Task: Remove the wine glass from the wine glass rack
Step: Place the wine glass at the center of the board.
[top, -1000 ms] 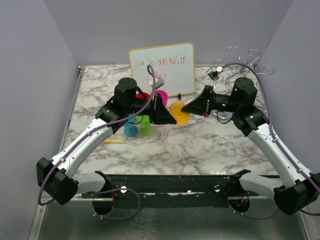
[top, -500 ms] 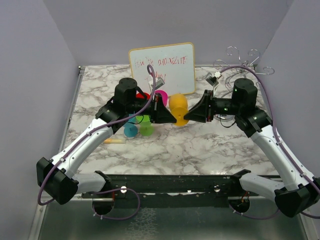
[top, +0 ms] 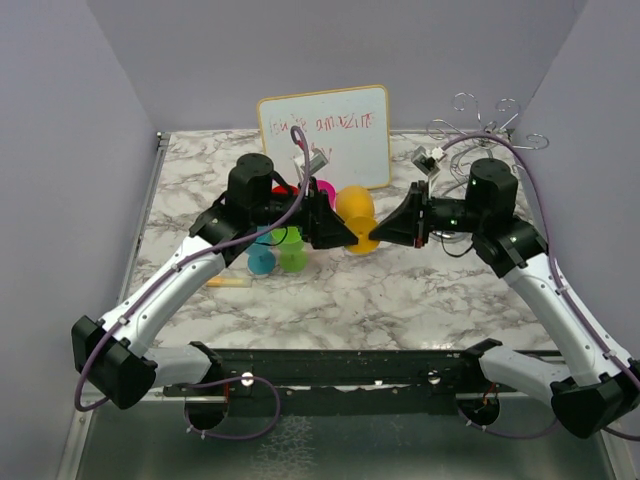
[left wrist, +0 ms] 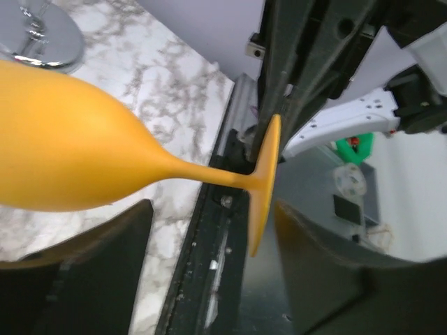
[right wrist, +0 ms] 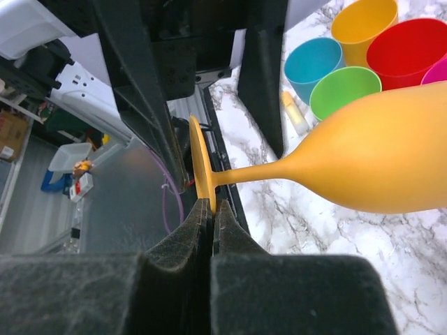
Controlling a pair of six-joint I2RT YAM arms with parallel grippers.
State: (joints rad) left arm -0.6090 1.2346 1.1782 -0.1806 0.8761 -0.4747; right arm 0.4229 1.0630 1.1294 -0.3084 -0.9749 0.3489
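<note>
1. Cups stand well left of the thin silver wire wine glass rack: a green plastic cup and its bright neighbours sit on the marbled counter, clear of the handling.
2. Nearer the rack, the left pincer is open, with a pad on either side of the stem but not touching it. It looks to be letting go of the glass.
3. Just left of the rack and apart from it, the matte orange wine glass hangs sideways above the counter, foot towards the front.
4. The right pincer is clamped on the foot's thin rim. That is a slim hold, likely to let the glass swivel.
5. None of the rack's curled arms touches the glass, so the lift-off looks done.
</note>
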